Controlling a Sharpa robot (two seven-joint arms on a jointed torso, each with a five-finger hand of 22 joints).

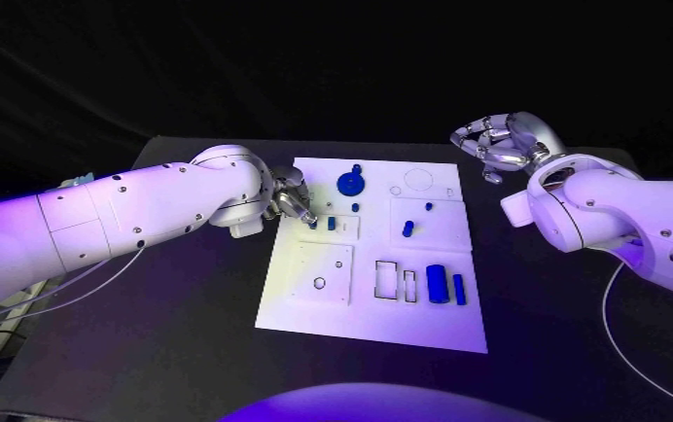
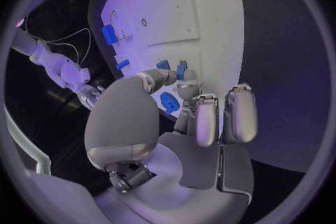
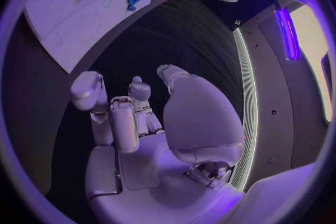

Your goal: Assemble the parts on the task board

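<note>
Black table carried the white task board, blue parts lying on it. Left hand pinched a small blue part at the board's left edge; right hand hovered released, well off the board.

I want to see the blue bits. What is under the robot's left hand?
Under the left hand lies the white task board, with small blue parts near its fingertips. Whatever sits directly beneath the palm is covered.
</note>
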